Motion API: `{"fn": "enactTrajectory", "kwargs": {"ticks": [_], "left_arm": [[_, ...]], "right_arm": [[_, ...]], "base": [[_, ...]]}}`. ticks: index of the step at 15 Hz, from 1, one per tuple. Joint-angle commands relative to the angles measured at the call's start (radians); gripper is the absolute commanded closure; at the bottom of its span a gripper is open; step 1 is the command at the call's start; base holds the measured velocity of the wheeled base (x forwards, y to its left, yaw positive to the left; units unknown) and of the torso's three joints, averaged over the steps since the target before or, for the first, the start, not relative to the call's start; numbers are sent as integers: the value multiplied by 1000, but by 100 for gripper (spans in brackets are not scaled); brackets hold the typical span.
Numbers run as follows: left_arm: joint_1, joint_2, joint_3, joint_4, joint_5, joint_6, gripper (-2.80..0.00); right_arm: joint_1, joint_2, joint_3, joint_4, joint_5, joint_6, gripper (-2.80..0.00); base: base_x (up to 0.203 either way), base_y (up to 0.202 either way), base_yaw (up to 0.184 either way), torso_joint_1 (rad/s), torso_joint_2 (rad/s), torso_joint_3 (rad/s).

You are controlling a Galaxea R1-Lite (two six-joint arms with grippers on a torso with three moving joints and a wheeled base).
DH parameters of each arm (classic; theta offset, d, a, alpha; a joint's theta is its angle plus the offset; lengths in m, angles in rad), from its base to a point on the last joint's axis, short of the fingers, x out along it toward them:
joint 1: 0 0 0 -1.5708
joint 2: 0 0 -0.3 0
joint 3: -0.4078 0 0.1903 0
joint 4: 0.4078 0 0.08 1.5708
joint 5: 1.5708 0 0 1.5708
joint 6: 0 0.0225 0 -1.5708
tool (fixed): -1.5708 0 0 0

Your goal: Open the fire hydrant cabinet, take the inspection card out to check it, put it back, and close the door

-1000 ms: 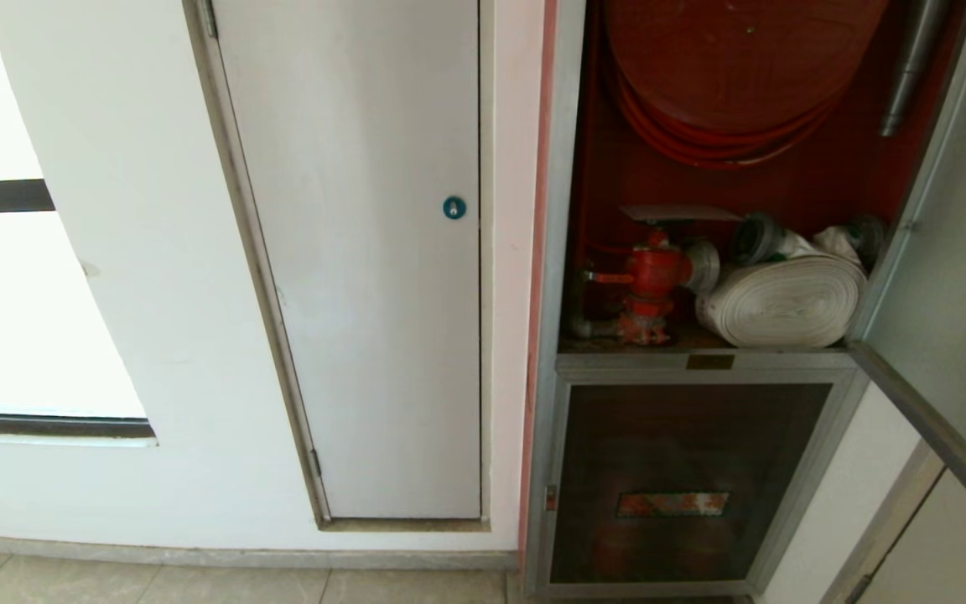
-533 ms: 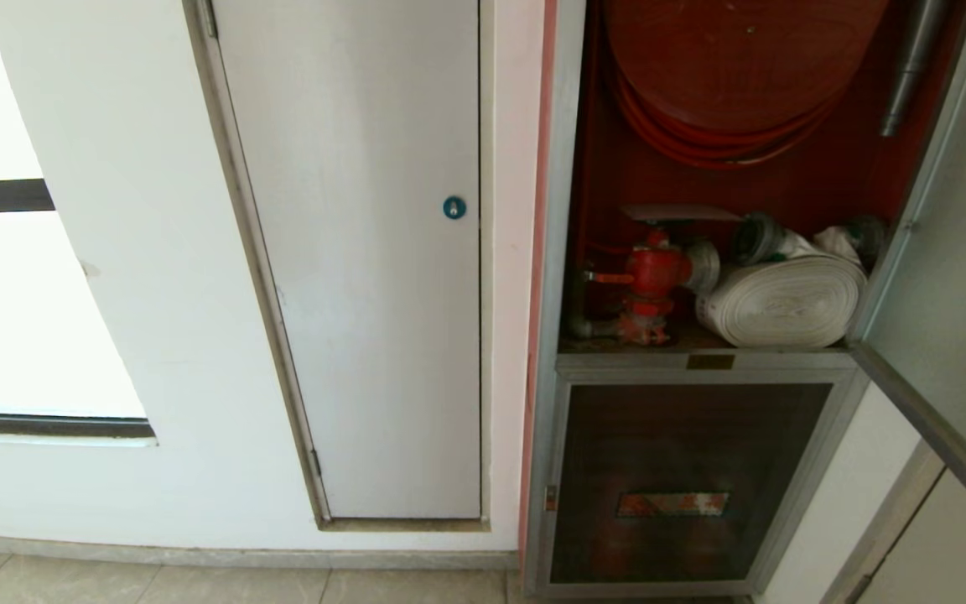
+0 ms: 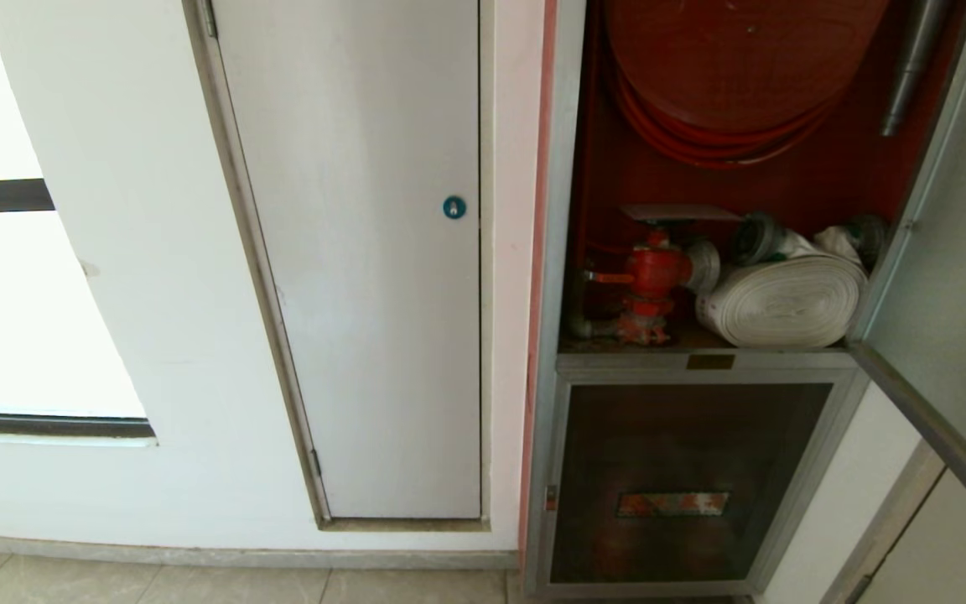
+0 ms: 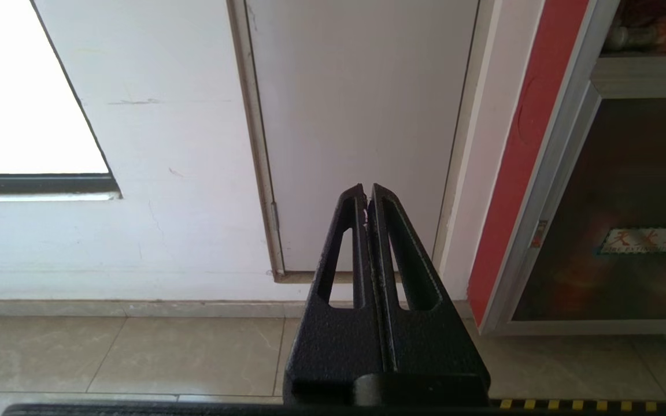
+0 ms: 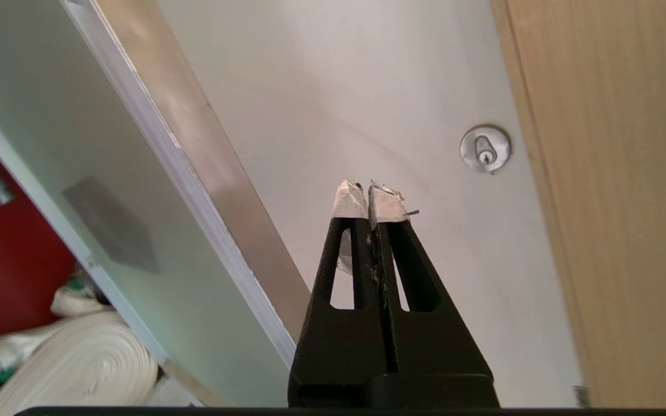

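The fire hydrant cabinet [image 3: 701, 252] stands at right of the head view, its upper compartment open. The door [image 3: 944, 335] is swung out to the right, only partly in frame, cut off by the right edge. The inspection card [image 3: 680, 212] lies flat on top of the red valve [image 3: 651, 277], seen edge-on, so its print can't be read. Just beside the valve sits the white rolled hose [image 3: 785, 302]; above hangs the red hose reel [image 3: 734, 75], its top cut off.

Vs. the earlier head frames: nothing in the scene has shifted; cabinet, card, hose and door sit as before, and neither arm has entered that view.

The right gripper [image 5: 370, 199] shows only in its own wrist view: fingers [image 5: 349, 202] pressed together, holding nothing, taped tips pointing at a pale wall near a round metal lock [image 5: 485, 148]. The door's frame edge [image 5: 194, 173] runs diagonally beside it, apart from the tips; whether it's close can't be judged.

The left gripper [image 4: 367, 193] is parked low, fingers closed and empty, facing the white panel [image 4: 362, 115] above the tiled floor [image 4: 136, 352]. The lower glass panel [image 3: 684, 478] has an orange-red label [image 3: 672, 503], text too small to make out.
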Motion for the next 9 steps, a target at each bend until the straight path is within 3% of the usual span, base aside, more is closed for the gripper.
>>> {"fn": "enactTrajectory", "kwargs": {"ticks": [1, 5, 9], "left_arm": [[0, 1, 0, 0, 0, 0, 0], [0, 1, 0, 0, 0, 0, 0], [0, 1, 0, 0, 0, 0, 0]], "right_arm": [[-24, 80, 14, -39, 1, 25, 0], [-58, 174, 10, -121, 18, 54, 0], [-112, 240, 7, -182, 93, 58, 0]], "base": [[0, 0, 0, 0, 0, 0], [0, 0, 0, 0, 0, 0], [0, 0, 0, 0, 0, 0]]}}
